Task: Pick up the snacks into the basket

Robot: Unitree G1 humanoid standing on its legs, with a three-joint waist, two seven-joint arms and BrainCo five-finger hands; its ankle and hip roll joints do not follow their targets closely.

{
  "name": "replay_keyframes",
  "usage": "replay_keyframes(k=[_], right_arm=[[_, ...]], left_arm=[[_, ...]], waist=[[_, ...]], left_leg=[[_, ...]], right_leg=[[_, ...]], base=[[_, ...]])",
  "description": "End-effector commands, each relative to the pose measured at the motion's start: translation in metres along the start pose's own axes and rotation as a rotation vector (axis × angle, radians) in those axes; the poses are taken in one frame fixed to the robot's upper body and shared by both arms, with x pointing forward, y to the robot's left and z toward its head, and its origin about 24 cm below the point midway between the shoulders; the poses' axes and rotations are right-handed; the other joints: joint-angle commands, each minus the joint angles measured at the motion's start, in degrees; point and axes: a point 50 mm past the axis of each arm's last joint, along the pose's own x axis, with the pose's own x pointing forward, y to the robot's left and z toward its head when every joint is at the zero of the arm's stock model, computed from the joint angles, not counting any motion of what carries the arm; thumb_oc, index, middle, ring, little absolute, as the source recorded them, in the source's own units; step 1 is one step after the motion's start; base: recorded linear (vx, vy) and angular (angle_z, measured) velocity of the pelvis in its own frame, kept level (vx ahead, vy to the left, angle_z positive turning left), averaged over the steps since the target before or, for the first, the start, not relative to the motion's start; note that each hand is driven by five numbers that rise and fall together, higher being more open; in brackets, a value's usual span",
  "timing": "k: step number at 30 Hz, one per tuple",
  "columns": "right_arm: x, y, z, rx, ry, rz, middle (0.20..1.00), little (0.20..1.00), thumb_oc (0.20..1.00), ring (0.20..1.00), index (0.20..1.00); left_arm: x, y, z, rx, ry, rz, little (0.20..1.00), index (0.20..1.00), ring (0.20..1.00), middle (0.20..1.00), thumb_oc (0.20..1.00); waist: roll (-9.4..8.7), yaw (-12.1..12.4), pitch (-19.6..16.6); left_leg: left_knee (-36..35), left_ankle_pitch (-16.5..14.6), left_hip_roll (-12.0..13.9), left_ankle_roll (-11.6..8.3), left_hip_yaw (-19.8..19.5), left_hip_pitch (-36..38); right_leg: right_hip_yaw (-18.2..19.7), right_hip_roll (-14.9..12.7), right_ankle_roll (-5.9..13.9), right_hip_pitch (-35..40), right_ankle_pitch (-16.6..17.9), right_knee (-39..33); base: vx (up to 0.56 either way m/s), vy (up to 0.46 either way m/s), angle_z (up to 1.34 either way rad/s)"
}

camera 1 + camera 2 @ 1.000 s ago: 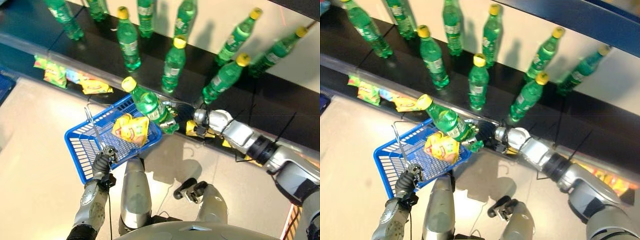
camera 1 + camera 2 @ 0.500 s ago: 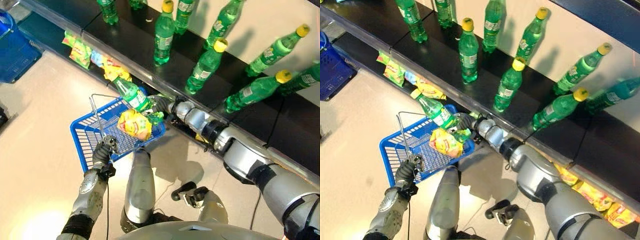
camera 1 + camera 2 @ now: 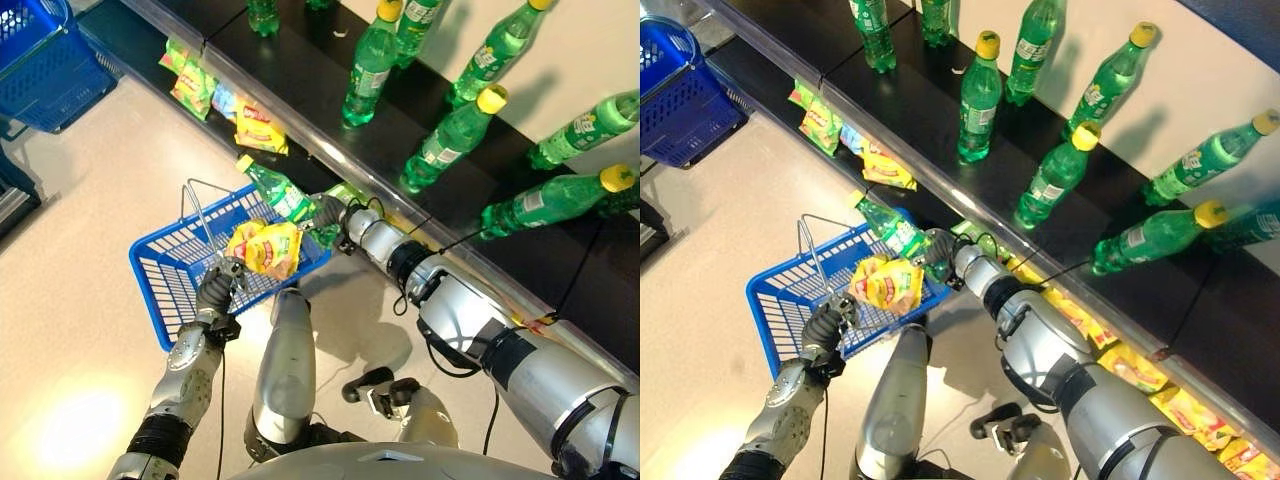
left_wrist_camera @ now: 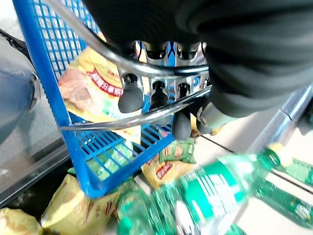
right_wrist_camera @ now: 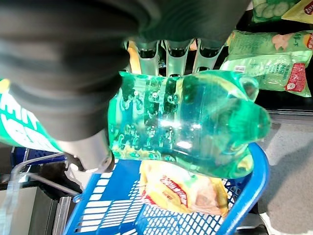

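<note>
Lowered since earlier, right hand (image 3: pixel 940 255) grips green plastic bottle (image 3: pixel 284 200) over blue wire basket's (image 3: pixel 160 290) far rim, yellow cap pointing up-left along the shelf; left hand (image 3: pixel 222 288) clasps metal handle (image 3: pixel 205 225).

The left robot hand (image 3: pixel 218 291) gripped the wire handle (image 3: pixel 205 215) of the blue basket (image 3: pixel 170 280) holding a yellow snack bag (image 3: pixel 266 249), while the right robot hand (image 3: pixel 327 211) held a green bottle (image 3: pixel 281 196) over its rim.
</note>
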Motion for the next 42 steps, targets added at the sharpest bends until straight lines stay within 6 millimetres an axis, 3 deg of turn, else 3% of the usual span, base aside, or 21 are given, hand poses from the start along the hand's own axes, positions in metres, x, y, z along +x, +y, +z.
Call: replay_keyframes(k=[1,4,9,24,26,27,30,32,33,39,42], right_arm=[[0.001,0.001,0.038,0.031,-0.145,-0.011,0.200,0.200,0.200,0.200,0.200],[0.001,0.003,0.023,0.064,-0.111,-0.016,0.200,0.200,0.200,0.200,0.200],[0.001,0.007,0.016,0.113,-0.109,-0.013,0.200,0.200,0.200,0.200,0.200],[0.002,0.039,0.029,0.147,-0.145,0.054,0.200,0.200,0.200,0.200,0.200],[0.002,0.040,0.026,0.086,-0.130,0.048,0.200,0.200,0.200,0.200,0.200],[0.002,0.038,0.024,-0.106,-0.104,0.036,0.200,0.200,0.200,0.200,0.200],[0.003,0.038,0.024,-0.107,-0.104,0.036,0.200,0.200,0.200,0.200,0.200],[0.003,0.033,0.025,-0.400,-0.097,0.007,0.200,0.200,0.200,0.200,0.200],[0.002,0.026,0.007,-0.513,-0.027,-0.002,0.200,0.200,0.200,0.200,0.200],[-0.001,0.026,-0.030,-0.575,0.110,0.025,0.200,0.200,0.200,0.200,0.200],[-0.001,0.027,-0.028,-0.683,0.097,0.019,0.200,0.200,0.200,0.200,0.200]], left_arm=[[0.005,-0.052,0.057,0.011,-0.262,-0.276,0.200,0.200,0.200,0.200,0.200],[0.004,-0.064,0.062,-0.028,-0.283,-0.331,0.200,0.200,0.200,0.200,0.200],[0.004,-0.079,0.066,-0.063,-0.301,-0.388,0.200,0.200,0.200,0.200,0.200],[0.001,-0.107,0.066,-0.148,-0.280,-0.500,0.200,0.200,0.200,0.200,0.200],[-0.001,-0.112,0.067,-0.151,-0.274,-0.533,0.200,0.200,0.200,0.200,0.200],[-0.004,-0.122,0.067,-0.161,-0.265,-0.584,0.200,0.200,0.200,0.200,0.200],[-0.004,-0.122,0.067,-0.161,-0.265,-0.585,0.200,0.200,0.200,0.200,0.200],[-0.007,-0.132,0.066,-0.164,-0.244,-0.655,0.200,0.200,0.200,0.200,0.200],[-0.008,-0.144,0.068,-0.174,-0.234,-0.722,0.200,0.200,0.200,0.200,0.200],[-0.009,-0.155,0.069,-0.184,-0.213,-0.784,0.200,0.200,0.200,0.200,0.200],[-0.011,-0.159,0.070,-0.194,-0.209,-0.804,0.200,0.200,0.200,0.200,0.200]], waist=[[3.46,1.50,-1.51],[4.40,1.94,-1.07],[5.57,2.41,-0.52],[6.93,2.75,-0.20],[7.22,2.98,-0.16],[7.57,3.38,0.14],[7.58,3.37,0.13],[7.95,4.03,0.48],[8.38,4.53,0.69],[8.94,4.75,0.58],[9.01,4.70,0.63]], left_leg=[[1.09,-0.61,-0.26,3.13,0.74,-1.16],[1.15,-0.36,-0.57,3.25,0.15,-1.93],[1.57,-0.27,-1.23,3.49,-0.57,-3.00],[1.48,0.03,-2.57,4.00,-1.75,-4.96],[1.42,0.17,-2.73,4.03,-1.95,-5.34],[1.47,0.31,-3.15,4.10,-2.37,-5.92],[1.50,0.30,-3.15,4.10,-2.41,-5.97],[1.64,0.38,-3.67,4.23,-3.03,-6.76],[1.68,0.56,-4.29,4.28,-3.72,-7.62],[1.13,0.95,-5.04,4.43,-4.47,-8.05],[1.14,0.97,-5.17,4.45,-4.55,-8.35]], right_leg=[[0.19,-1.58,4.16,-2.37,10.93,-1.48],[-0.51,-1.84,4.30,-2.65,10.87,-1.24],[-1.22,-2.11,4.39,-3.02,10.70,-0.87],[-2.34,-2.75,4.53,-3.71,10.66,-0.53],[-2.53,-2.81,4.59,-3.84,10.68,-0.54],[-2.93,-2.81,4.64,-4.08,10.63,-0.41],[-2.97,-2.80,4.64,-4.07,10.63,-0.41],[-3.33,-2.74,4.92,-4.28,10.74,-0.54],[-4.31,-3.04,5.03,-4.27,10.66,-0.37],[-5.56,-3.05,5.17,-3.92,10.77,-0.24],[-5.47,-3.22,5.20,-4.12,10.90,-0.28]], base=[[-0.01,0.009,0.11],[-0.01,0.003,0.17],[0.00,0.000,0.12],[0.00,0.008,0.09],[-0.02,0.004,0.16],[-0.02,-0.006,0.11],[-0.01,-0.004,0.11],[-0.03,-0.042,0.06],[-0.03,-0.057,0.03],[0.00,0.000,0.34],[0.00,0.020,0.06]])
